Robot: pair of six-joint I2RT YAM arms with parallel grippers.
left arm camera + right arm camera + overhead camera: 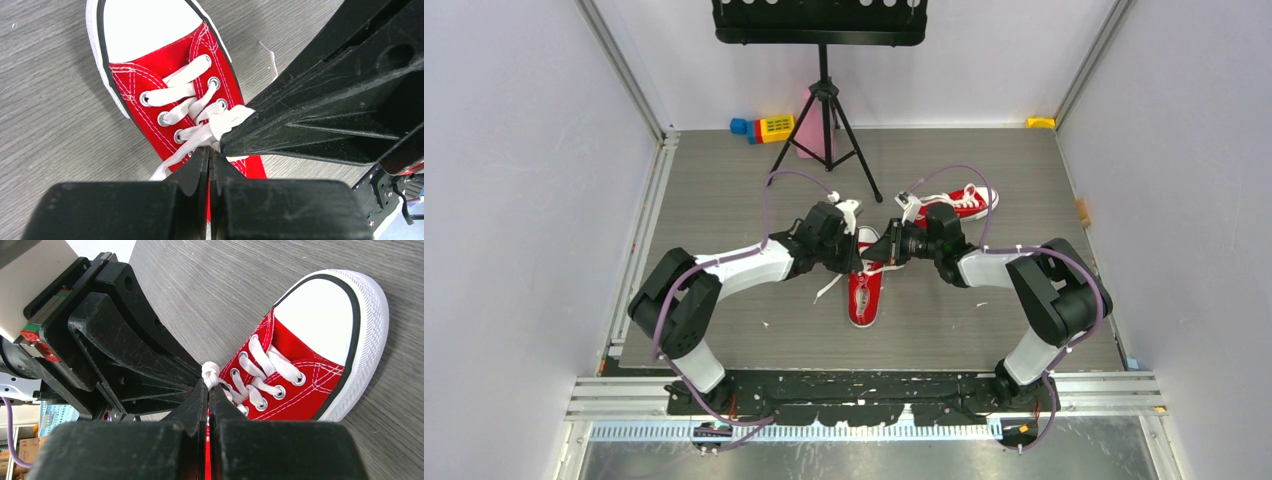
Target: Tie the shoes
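Note:
One red shoe (864,298) lies mid-table, its white toe cap away from the arm bases. The second red shoe (961,203) lies behind the right arm. Both grippers meet over the near shoe's laces. My left gripper (863,258) is shut on a white lace (200,136) just below the eyelets of the shoe (165,65). My right gripper (887,249) is shut on a bunched bit of lace (210,373) beside the shoe (300,385). Its fingertip (240,134) also presses on lace in the left wrist view. A loose lace end (829,288) trails to the shoe's left.
A black music-stand tripod (825,120) stands at the back middle. Coloured toy blocks (764,128) and a pink object (807,128) lie beside it. A yellow piece (1041,122) sits in the back right corner, and a small wooden block (1082,212) lies by the right wall.

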